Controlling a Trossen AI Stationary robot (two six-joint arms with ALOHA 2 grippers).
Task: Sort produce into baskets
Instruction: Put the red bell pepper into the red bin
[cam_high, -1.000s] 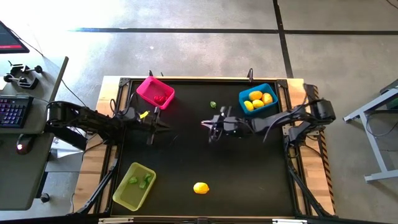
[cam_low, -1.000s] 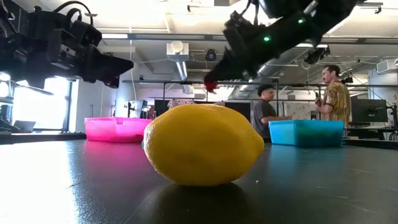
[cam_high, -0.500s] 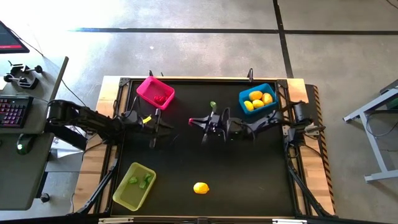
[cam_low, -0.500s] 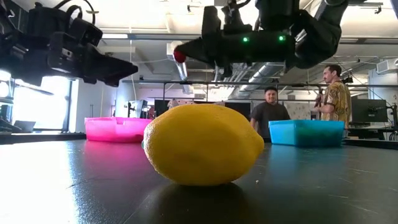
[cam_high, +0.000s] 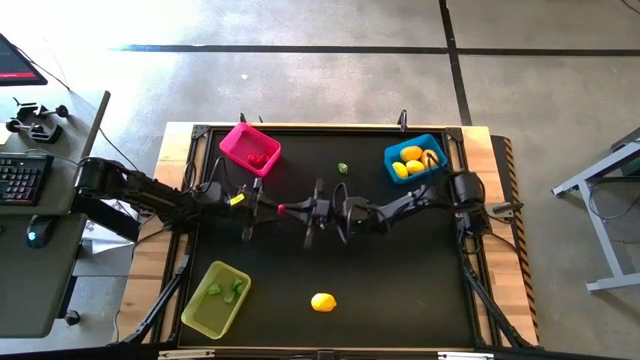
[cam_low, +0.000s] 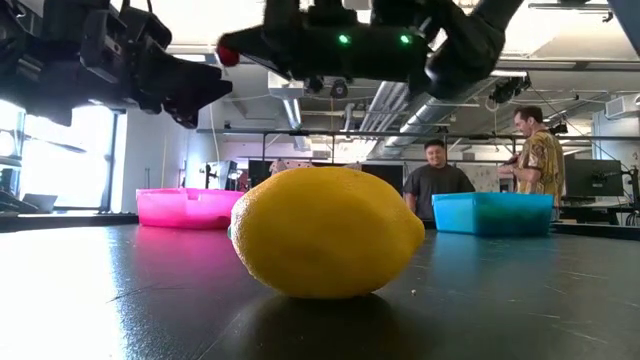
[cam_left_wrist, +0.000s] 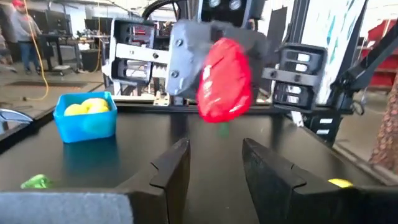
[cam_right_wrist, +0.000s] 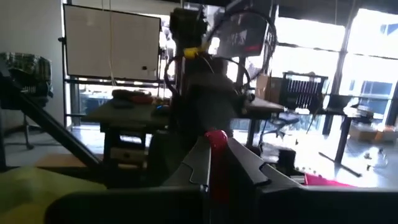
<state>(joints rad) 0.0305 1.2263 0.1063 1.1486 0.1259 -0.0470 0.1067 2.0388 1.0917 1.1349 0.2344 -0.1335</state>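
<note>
Black and matte, the table (cam_high: 400, 280) lies on a wooden frame over a grey concrete floor (cam_high: 300, 80) crossed by dark tape lines. In the low view the room beyond is a workshop with ceiling ducts, bright windows and two people (cam_low: 432, 178) standing past the far edge. A desk with a keyboard (cam_high: 22, 178) sits at nine o'clock of the table.

Clock directions below are taken on the table as the high view shows it. The pink bin (cam_high: 250, 148) is at eleven o'clock with a red piece inside; the blue bin (cam_high: 415, 161) at one o'clock holds yellow lemons; the yellow-green bin (cam_high: 215, 298) at seven o'clock holds green pieces.

The left arm reaches in from nine o'clock and the right arm from three; they meet left of centre. The right gripper (cam_high: 287, 208) is clamped on a red piece (cam_left_wrist: 225, 79), held in the air. The left gripper (cam_high: 268, 205) faces it, jaws parted narrowly, with the red piece just ahead of them.

A lemon (cam_high: 322, 302) lies alone at six o'clock. A small green piece (cam_high: 343, 168) lies at twelve o'clock.
</note>
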